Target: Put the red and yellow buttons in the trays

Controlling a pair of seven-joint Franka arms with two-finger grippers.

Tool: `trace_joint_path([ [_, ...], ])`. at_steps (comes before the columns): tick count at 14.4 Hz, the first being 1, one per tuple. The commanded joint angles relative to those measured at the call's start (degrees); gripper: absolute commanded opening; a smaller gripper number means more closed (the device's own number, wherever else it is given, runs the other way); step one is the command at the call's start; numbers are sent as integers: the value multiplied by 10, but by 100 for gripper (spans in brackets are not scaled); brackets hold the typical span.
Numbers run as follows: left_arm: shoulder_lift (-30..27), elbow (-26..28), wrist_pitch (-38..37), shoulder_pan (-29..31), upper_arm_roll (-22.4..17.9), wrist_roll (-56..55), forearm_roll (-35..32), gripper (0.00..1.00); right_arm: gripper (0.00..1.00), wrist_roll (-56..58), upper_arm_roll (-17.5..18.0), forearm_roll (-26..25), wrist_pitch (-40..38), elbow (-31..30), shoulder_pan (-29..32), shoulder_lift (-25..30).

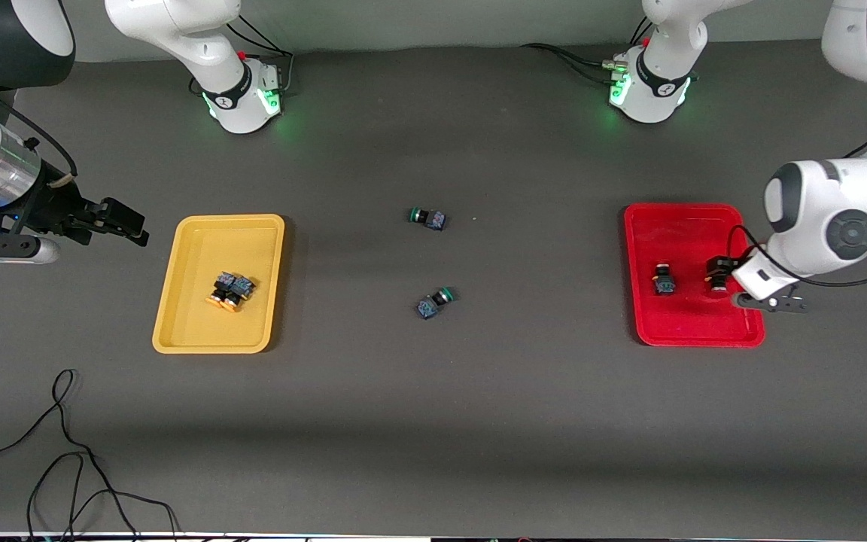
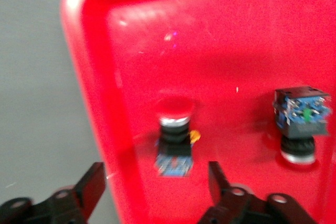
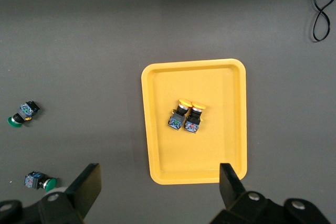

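A loose black cable [image 1: 65,452] curls across the lower left of the frame, with bare table [image 1: 433,421] stretching to its right. At mid-height on the left, the yellow tray [image 1: 177,301] holds both yellow buttons [image 1: 229,291] side by side and touching near its centre, clear of every rim. At mid-height on the right, the red tray [image 1: 674,226] holds two red buttons [image 1: 664,278], apart from each other. The left gripper [image 1: 768,301] hangs low over the tray's edge toward the left arm's end, fingers spread and gripping nothing, straddling one red button beside the rim. Two green buttons [image 1: 434,299] lie in the frame's middle, open table all round. At the left edge, the right gripper [image 1: 121,226] waits wide open and empty.
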State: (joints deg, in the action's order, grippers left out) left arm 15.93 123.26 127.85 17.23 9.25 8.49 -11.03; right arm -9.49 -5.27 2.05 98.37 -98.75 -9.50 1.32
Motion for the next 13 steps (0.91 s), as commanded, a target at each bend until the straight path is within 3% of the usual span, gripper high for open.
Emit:
trace_joint_path([
  [1,-46,-90,-148,6,8,38,9,100,100,13,3,-2,-4,8,15,-4],
  [5,-92,-207,-308,5,8,70,68,100,100,14,6,-2,-3,9,15,-9],
  [9,-149,-224,-339,-7,15,64,101,100,100,18,4,-2,-2,9,15,-5],
  [13,-163,-242,-363,-149,-76,7,106,100,100,21,4,-2,-4,8,12,-9],
])
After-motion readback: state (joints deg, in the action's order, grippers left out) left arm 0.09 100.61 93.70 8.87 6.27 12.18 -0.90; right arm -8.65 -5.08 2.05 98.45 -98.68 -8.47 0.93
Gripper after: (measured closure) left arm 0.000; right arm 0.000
